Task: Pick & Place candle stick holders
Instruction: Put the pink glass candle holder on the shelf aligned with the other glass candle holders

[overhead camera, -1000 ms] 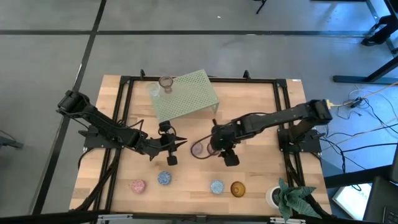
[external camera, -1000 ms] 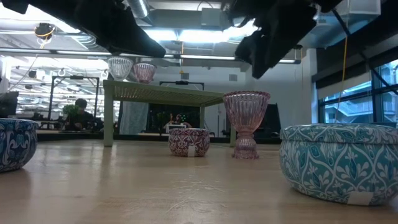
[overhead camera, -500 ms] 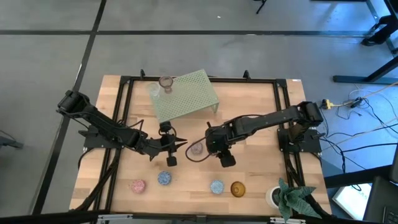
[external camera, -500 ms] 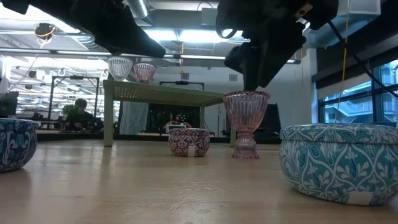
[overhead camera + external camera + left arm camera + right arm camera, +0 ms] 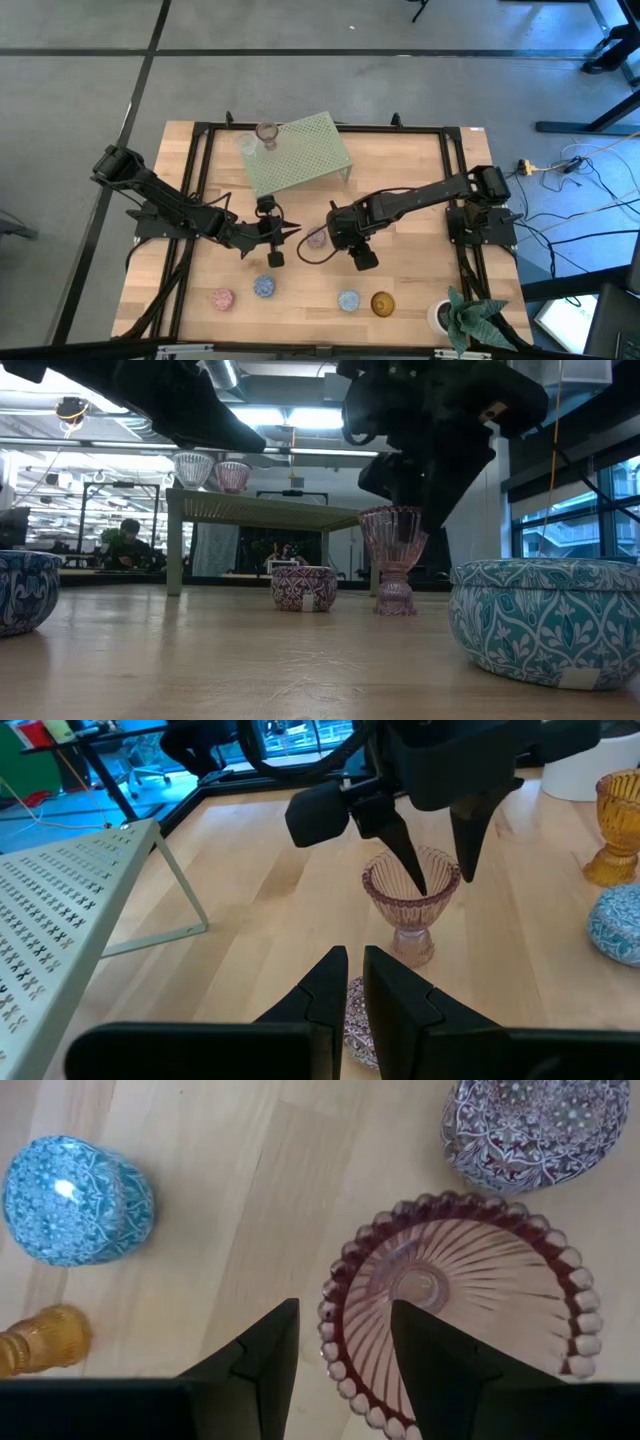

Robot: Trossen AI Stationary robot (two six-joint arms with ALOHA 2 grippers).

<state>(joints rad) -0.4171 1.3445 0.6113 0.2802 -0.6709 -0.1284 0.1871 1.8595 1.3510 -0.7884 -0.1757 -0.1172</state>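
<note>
The right arm reaches in from the table's right side, its right gripper (image 5: 432, 855) pointing straight down with fingers parted at mid-table, while the left arm stretches low from the left, its left gripper (image 5: 348, 982) closed and aimed toward the other.

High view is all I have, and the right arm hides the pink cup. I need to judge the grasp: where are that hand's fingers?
Observer: The right hand straddles the pink cup's rim, with one finger inside the bowl and one outside.
Operator: Is the cup upright?
Observer: Yes. The low view shows it standing on its foot on the table.
Operator: And the left hand?
Observer: The left hand is shut, just above a patterned cup.
</note>
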